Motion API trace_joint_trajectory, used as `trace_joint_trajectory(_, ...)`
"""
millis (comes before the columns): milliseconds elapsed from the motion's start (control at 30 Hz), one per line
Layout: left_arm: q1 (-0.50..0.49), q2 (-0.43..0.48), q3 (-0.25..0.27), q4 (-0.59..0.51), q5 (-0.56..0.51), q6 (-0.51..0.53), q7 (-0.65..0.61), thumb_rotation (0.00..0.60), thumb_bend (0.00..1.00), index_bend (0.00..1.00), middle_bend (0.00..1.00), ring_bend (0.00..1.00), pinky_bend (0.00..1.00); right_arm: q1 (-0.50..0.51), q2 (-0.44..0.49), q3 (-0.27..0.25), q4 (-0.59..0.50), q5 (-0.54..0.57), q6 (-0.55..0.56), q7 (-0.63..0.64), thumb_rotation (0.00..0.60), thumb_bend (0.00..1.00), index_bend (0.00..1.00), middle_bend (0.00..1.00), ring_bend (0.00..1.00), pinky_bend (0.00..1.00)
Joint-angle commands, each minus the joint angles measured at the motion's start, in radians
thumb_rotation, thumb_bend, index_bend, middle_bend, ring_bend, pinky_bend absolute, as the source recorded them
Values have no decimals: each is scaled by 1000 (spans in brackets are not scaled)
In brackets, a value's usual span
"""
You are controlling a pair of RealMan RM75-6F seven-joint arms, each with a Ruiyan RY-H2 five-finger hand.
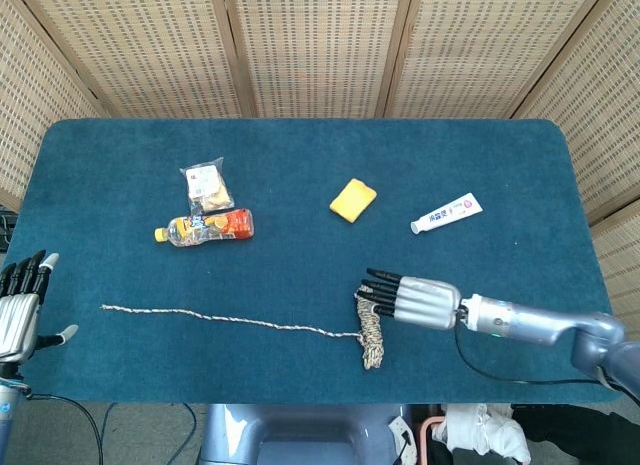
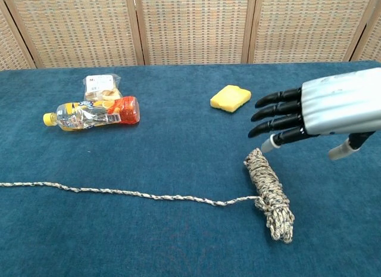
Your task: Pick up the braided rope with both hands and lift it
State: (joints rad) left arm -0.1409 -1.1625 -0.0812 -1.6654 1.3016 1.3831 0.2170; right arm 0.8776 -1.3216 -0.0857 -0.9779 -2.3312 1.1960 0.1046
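Note:
The braided rope (image 1: 369, 325) lies on the blue table, its coiled bundle (image 2: 269, 193) at the near right and one loose strand (image 2: 119, 192) trailing far left. My right hand (image 1: 412, 298) hovers flat just above the bundle's far end, fingers (image 2: 275, 113) stretched out and apart, holding nothing. My left hand (image 1: 20, 310) waits over the table's left edge in the head view, fingers spread and empty, well clear of the strand's tip (image 1: 105, 307). The chest view does not show the left hand.
A drink bottle (image 1: 205, 226) and a snack bag (image 1: 207, 184) lie at the left middle. A yellow sponge (image 1: 353, 200) and a toothpaste tube (image 1: 446, 213) sit further back right. Wicker screens (image 1: 320, 45) stand behind the table.

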Motion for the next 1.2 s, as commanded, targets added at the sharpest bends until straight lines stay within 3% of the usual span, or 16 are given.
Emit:
trace_joint_trajectory(33,-9,-5,-2,7,-10,-16,2,600,0,0,0,0,0,51,-56,-45,47,-14,-44,23,600,0,158,70,0,28)
trace_joint_trajectory(567,-21,-11,-7,30,-29,-40,-10,600,0,0,0,0,0,117,-169,-139,146,50,-73,51,600,0,164,97,0,58)
trace_joint_trajectory(800,-22,-12,-3,30,-27,-40,-9,600,0,0,0,0,0,124,-203,-176,180,62,-50,61,600,4,258,175,14,112)
trace_joint_trajectory(933,-22,-12,-3,29,-26,-38,-9,600,0,0,0,0,0,124,-215,-190,200,74,-35,65,600,67,336,252,55,170)
trace_joint_trajectory(1200,-22,-10,1,28,-23,-40,-13,600,0,0,0,0,0,121,-248,-226,257,94,-6,105,600,226,356,306,132,318)
